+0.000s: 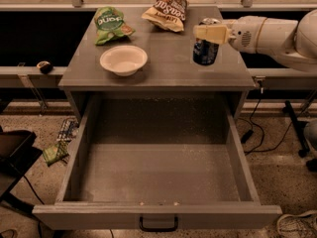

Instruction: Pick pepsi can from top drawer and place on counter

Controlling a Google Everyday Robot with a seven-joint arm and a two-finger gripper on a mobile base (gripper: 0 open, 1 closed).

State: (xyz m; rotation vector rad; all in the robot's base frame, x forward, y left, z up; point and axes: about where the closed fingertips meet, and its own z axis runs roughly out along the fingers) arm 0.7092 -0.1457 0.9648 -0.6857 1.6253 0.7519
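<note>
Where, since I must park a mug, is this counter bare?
Bare: the front strip of the counter and the middle between white bowl and pepsi can; also the top drawer floor. Crowded: the back edge, with green chip bag and brown chip bag, and the right, where the gripper clasps the can.

A matte grey is seen on the flat rectangular counter (168, 71), and the same grey on the deep box-shaped top drawer (158, 172), whose small centre handle (158, 226) is shown dark. The small cylindrical pepsi can (204, 52) is coloured dark blue with pale markings and a silver top. It is clasped near its top, over the counter's right side, by the cream-coloured two-finger end effector (207, 33), which is carried on a white rounded arm (270, 33). The round shallow bowl (123, 59) is plain white. One crinkled chip bag (111, 24) is printed green with white lettering, and the other crinkled snack bag (167, 9) brown and tan. The stone floor (277, 182) is speckled beige.
</note>
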